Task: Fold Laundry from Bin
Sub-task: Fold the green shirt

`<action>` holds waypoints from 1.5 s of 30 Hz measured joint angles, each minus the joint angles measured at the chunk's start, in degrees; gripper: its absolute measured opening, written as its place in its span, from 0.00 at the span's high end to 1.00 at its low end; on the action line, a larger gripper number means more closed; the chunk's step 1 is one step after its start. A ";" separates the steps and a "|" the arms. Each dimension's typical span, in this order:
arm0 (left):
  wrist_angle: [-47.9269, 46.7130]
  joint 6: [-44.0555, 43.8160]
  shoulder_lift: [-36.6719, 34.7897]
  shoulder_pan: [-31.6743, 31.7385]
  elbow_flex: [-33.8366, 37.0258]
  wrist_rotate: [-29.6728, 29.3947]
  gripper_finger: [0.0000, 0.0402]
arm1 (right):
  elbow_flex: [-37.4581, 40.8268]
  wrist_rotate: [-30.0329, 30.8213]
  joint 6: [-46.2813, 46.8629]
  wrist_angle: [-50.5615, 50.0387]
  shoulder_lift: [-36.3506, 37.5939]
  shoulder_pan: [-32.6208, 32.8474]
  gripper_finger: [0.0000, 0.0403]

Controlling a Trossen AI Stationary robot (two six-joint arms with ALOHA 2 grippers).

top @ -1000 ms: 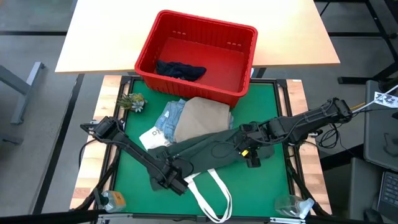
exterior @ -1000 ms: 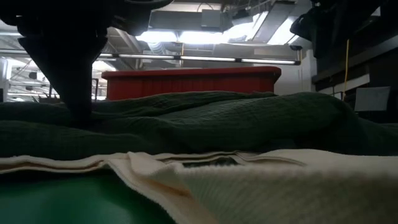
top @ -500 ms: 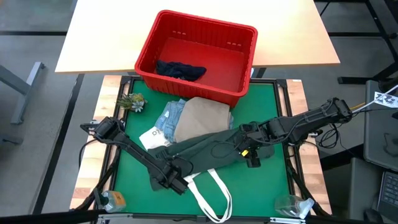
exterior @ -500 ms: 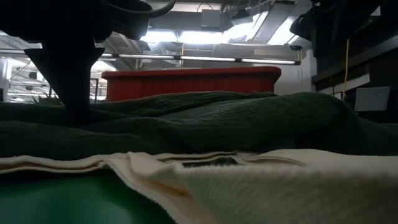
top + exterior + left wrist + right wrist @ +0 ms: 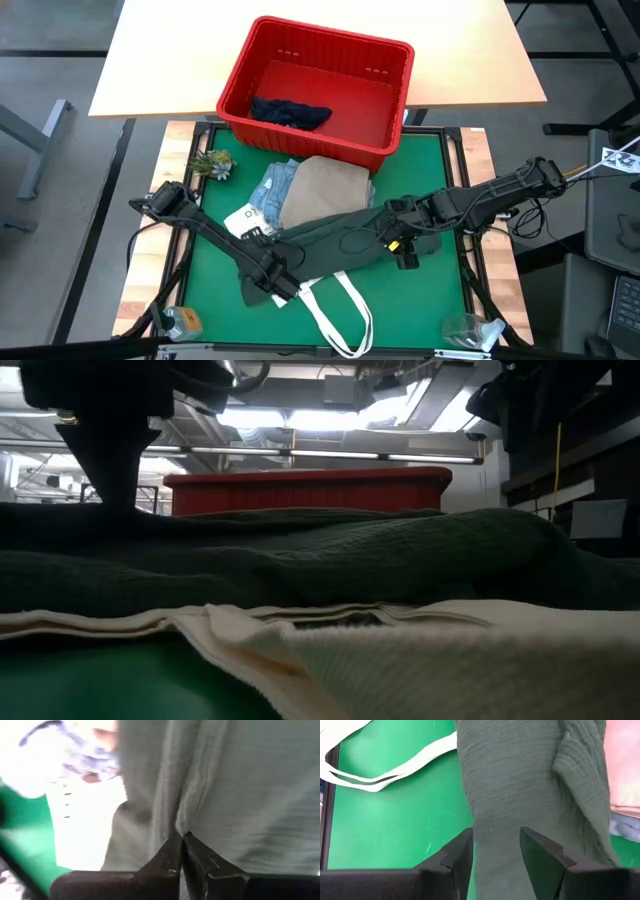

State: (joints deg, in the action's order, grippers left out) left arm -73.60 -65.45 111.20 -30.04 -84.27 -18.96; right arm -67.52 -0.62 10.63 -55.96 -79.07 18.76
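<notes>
You are at the grasping step on the green shirt, which lies stretched across the mat in front of the red bin, over the beige cloth and jeans. Your left gripper is pinched closed on the shirt's end farthest from the bin, beside the white bag. Your right gripper sits at the shirt's opposite end with its fingers spread, in the air above the cloth with nothing between them. The next move probably calls for opening the left gripper, then shifting it along the shirt. Only the overhead view shows a dark garment inside the bin; the low view gives just the bin's wall behind the shirt's ridge.
</notes>
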 joint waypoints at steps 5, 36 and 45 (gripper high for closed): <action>-4.19 3.40 -0.16 2.20 0.00 -0.05 0.99 | 0.00 0.00 0.00 0.05 0.00 0.00 0.59; -12.07 8.65 -5.30 8.64 0.00 -1.63 0.73 | 2.61 1.80 -0.19 5.51 -0.02 -0.02 0.59; -4.22 7.11 -11.77 5.27 -0.02 -1.23 0.73 | 9.61 2.11 -1.50 24.11 -0.34 -0.04 0.59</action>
State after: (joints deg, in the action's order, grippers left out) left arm -77.82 -58.34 99.43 -24.77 -84.29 -20.19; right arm -57.91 1.48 9.13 -31.86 -79.41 18.72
